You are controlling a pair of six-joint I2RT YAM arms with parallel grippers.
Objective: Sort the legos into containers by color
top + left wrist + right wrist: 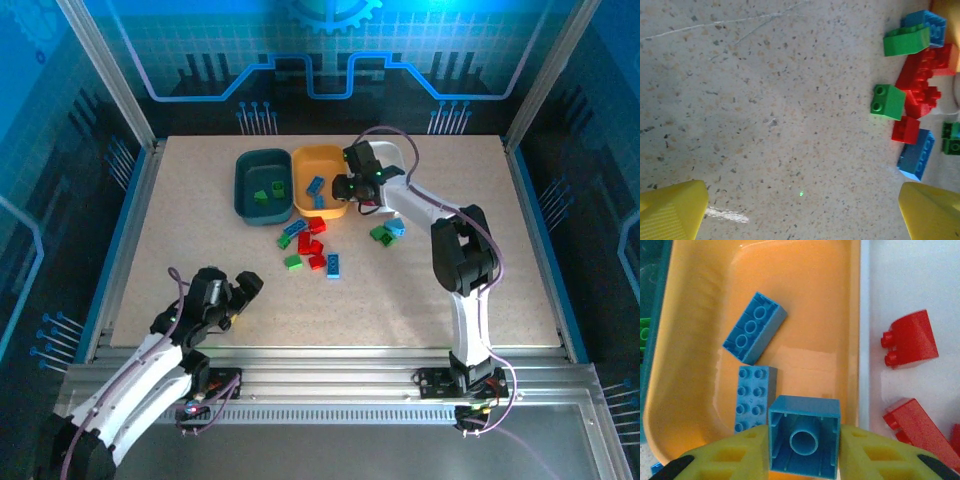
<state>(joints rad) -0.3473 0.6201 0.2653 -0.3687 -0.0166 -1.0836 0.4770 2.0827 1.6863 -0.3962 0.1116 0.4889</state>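
Overhead, the right tool (804, 456), clamping a blue brick (805, 437), largely hides the white tray (910, 280); left tool (802, 210) gapes.

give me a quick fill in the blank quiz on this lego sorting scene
1. The right gripper is shut on a ___ brick above the orange-yellow tray.
2. The white tray holds ___ legos.
3. The dark teal tray holds ___ bricks.
4. The left gripper is ___, holding nothing.
Missing words: blue; red; green; open.
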